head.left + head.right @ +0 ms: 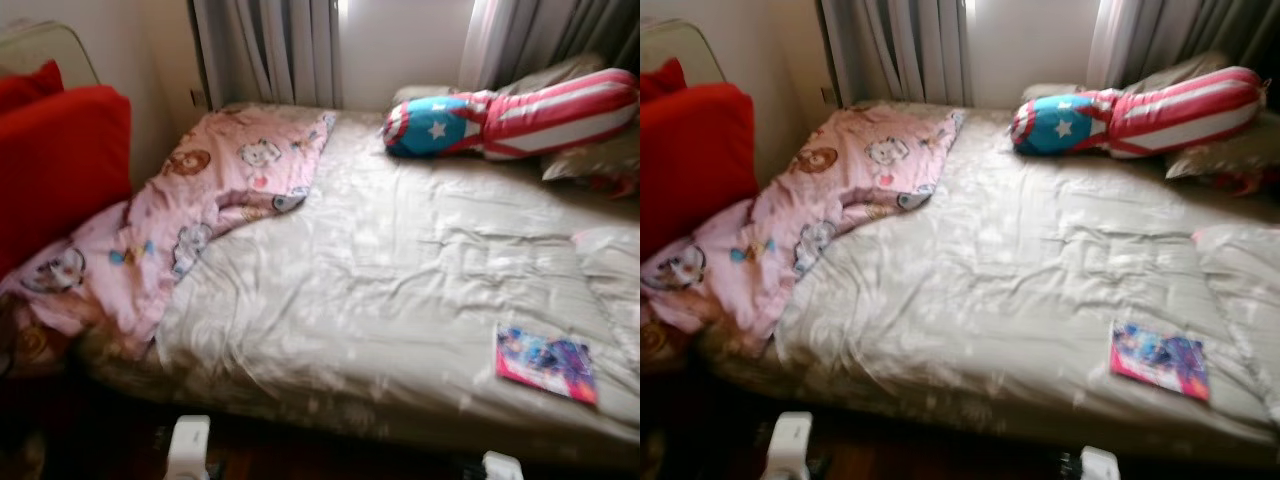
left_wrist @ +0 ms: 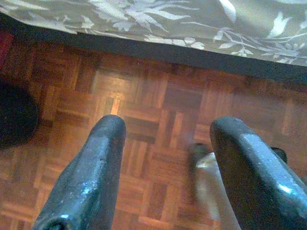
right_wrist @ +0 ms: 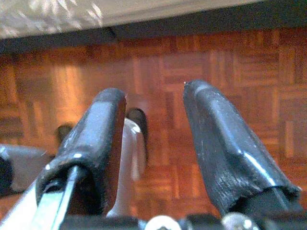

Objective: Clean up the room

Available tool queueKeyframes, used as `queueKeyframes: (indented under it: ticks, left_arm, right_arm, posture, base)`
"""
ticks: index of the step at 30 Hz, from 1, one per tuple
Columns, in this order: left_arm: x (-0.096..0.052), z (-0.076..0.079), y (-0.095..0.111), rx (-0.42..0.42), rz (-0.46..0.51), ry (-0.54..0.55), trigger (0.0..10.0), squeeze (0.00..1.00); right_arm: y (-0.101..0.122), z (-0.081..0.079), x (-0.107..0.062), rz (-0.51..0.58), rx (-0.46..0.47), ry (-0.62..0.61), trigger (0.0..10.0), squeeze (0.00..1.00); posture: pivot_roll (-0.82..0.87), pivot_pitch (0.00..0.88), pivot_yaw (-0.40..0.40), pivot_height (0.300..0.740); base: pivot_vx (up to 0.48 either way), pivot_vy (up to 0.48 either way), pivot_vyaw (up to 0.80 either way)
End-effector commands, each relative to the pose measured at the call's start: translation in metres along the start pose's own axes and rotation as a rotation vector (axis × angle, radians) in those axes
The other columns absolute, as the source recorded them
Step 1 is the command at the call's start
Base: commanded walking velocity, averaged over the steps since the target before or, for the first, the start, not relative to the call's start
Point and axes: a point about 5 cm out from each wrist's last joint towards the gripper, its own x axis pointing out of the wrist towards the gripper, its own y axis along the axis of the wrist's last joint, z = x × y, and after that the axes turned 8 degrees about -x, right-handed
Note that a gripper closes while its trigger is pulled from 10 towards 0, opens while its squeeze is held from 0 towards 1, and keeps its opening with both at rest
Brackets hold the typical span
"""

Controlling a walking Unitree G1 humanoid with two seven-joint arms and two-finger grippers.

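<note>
I stand at the foot of the bed (image 1: 400,290), both arms hanging low over the wooden floor (image 2: 158,100). The pink blanket (image 1: 190,220) is bunched ahead of the left claw (image 2: 168,163), spilling off the bed's edge; if I pull one corner, I judge the rest may slide to the floor. The striped pillow (image 1: 520,115) lies far ahead of the right claw (image 3: 153,143), a long reach that could tip me forward. The book (image 1: 547,362) sits nearest, just ahead of and above the right claw; it is thin and flat, so I expect the fingers may slip on it. Both claws are spread wide apart, holding nothing, touching nothing.
</note>
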Motion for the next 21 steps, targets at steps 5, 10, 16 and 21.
queueKeyframes:
  ticks: [5, 10, 16, 21]
  left_arm:
    - [-0.0014, -0.0090, -0.0031, 0.006, -0.014, 0.023, 10.0, 0.00]
    - [-0.0012, -0.0083, -0.0028, 0.005, -0.012, 0.022, 10.0, 0.00]
    - [-0.0009, -0.0057, -0.0020, 0.004, -0.007, 0.018, 10.0, 0.00]
    - [-0.0008, -0.0052, -0.0018, 0.003, -0.006, 0.017, 10.0, 0.00]
  right_arm:
    - [0.0024, -0.0059, 0.0012, 0.006, 0.002, 0.013, 10.0, 0.00]
    - [0.0027, -0.0054, 0.0012, 0.006, 0.002, 0.012, 10.0, 0.00]
    - [0.0034, -0.0049, 0.0013, 0.008, 0.000, 0.012, 10.0, 0.00]
    - [0.0037, -0.0050, 0.0013, 0.008, -0.002, 0.013, 10.0, 0.00]
  posture:
    - [0.00, 0.000, -0.011, 0.740]
    - [0.00, 0.000, -0.014, 0.740]
    - [0.00, 0.000, -0.015, 0.740]
    - [0.00, 0.000, -0.016, 0.740]
  base:
    - [0.000, 0.331, 0.00]
    - [0.000, 0.332, 0.00]
    - [0.000, 0.331, 0.00]
    - [0.000, 0.333, 0.00]
